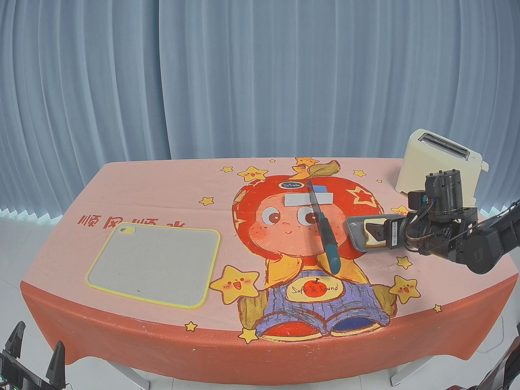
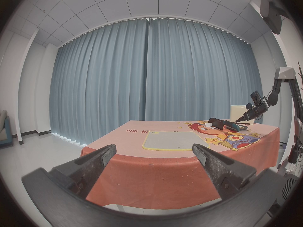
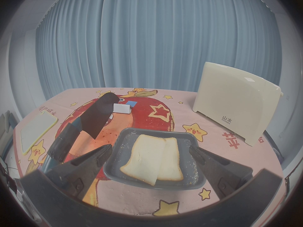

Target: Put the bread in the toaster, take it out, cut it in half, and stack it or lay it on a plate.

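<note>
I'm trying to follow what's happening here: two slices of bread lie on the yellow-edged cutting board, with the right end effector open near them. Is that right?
Not quite. The slices lie on the grey plate, not on the cutting board, which sits far off toward the table's other end. The right wrist view shows this plainly. The rest holds: the right end effector is open near them.

Black right arm (image 1: 482, 247) trails thin dark cables (image 1: 427, 212).
</note>
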Robot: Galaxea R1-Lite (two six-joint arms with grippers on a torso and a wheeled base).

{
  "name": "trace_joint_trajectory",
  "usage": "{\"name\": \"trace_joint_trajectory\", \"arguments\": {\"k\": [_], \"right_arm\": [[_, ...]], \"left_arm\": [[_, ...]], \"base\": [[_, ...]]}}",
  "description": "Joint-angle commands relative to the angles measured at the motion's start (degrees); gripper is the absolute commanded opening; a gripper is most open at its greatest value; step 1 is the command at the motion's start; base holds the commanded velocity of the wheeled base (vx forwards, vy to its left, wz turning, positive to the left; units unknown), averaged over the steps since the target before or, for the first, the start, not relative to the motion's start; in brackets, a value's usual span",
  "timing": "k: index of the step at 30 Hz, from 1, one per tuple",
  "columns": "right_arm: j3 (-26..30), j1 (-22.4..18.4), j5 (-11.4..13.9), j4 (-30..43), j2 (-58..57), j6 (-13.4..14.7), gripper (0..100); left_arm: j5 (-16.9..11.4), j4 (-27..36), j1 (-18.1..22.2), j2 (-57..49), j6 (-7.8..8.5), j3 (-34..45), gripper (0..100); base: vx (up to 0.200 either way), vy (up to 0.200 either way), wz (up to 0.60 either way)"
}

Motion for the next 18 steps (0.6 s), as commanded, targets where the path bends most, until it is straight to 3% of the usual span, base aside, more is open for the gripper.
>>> {"name": "trace_joint_trajectory", "arguments": {"k": [1, 18], "right_arm": [[0.01, -0.01, -0.01, -0.02, -0.9, 0.01, 100], [-0.16, -1.59, 0.08, -0.02, -4.51, -0.08, 100]], "left_arm": [[0.01, -0.01, -0.01, -0.66, -0.01, 1.01, 100], [0.01, -0.01, -0.01, -0.66, -0.01, 1.01, 100]], "base": [[0.0, 0.0, 0.0], [0.0, 0.0, 0.0]]}}
